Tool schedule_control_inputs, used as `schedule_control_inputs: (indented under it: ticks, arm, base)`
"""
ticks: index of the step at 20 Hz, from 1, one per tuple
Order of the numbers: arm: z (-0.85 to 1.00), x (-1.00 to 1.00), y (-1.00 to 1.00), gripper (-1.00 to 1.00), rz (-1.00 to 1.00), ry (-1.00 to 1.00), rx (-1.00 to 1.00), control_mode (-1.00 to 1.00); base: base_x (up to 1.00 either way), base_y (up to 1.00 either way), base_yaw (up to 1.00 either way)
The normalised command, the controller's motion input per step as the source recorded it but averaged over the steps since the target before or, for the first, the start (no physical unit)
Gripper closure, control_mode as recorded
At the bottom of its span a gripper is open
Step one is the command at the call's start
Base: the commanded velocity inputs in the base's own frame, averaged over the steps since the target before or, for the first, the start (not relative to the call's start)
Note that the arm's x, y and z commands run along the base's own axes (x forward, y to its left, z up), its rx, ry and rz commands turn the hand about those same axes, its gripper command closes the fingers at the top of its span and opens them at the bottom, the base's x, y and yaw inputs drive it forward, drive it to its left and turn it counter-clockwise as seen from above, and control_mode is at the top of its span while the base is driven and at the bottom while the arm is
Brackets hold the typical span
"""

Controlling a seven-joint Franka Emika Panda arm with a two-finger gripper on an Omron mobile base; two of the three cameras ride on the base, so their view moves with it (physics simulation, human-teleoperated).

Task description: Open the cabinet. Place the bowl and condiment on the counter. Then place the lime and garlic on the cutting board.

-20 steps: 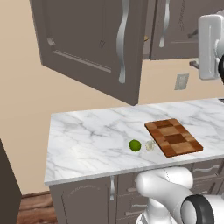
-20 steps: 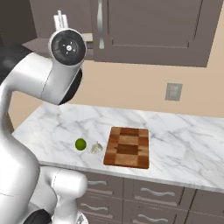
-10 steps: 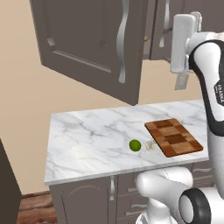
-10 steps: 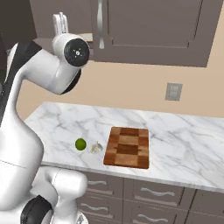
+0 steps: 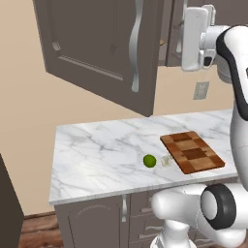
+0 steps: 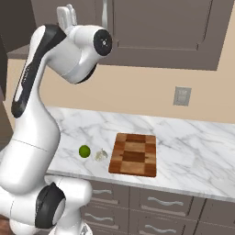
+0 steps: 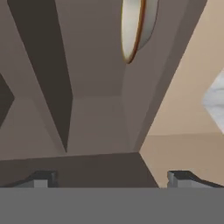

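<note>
On the marble surface (image 5: 106,150) the lime (image 5: 149,161) lies just beside the pale garlic (image 5: 166,161), both off the near left corner of the cutting board (image 5: 192,152), which is bare. Higher up, the tool (image 7: 113,178) is released, tips spread wide, facing the cabinet (image 5: 111,53), whose left door hangs open. The bowl (image 7: 136,28) shows inside as a rim cut off by the frame.

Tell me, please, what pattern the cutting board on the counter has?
The cutting board has a checker pattern of reddish-brown and darker brown blocks, clearest in the right base view.
</note>
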Motion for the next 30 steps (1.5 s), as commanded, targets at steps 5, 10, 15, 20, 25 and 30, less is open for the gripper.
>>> schedule_control_inputs:
  ticks: [5, 10, 15, 20, 25, 30]
  arm:
    - [0.04, 0.00, 0.21, -1.00, 0.23, -0.02, 0.00, -1.00]
    - [0.00, 0.00, 0.28, -1.00, 0.26, 0.00, 0.00, -1.00]
    - [-0.04, 0.12, 0.30, -1.00, 0.21, 0.00, 0.00, -1.00]
    - [-0.09, 0.18, 0.43, -1.00, 0.21, 0.00, 0.00, -1.00]
    - [0.00, 0.13, 0.48, -1.00, 0.17, 0.00, 0.00, -1.00]
    - [0.00, 0.36, 0.50, -1.00, 0.11, 0.00, 0.00, -1.00]
  base:
    - [0.00, 0.00, 0.00]
    - [0.00, 0.00, 0.00]
    - [0.00, 0.00, 0.00]
    - [0.00, 0.00, 0.00]
    - [0.00, 0.00, 0.00]
    - [0.00, 0.00, 0.00]
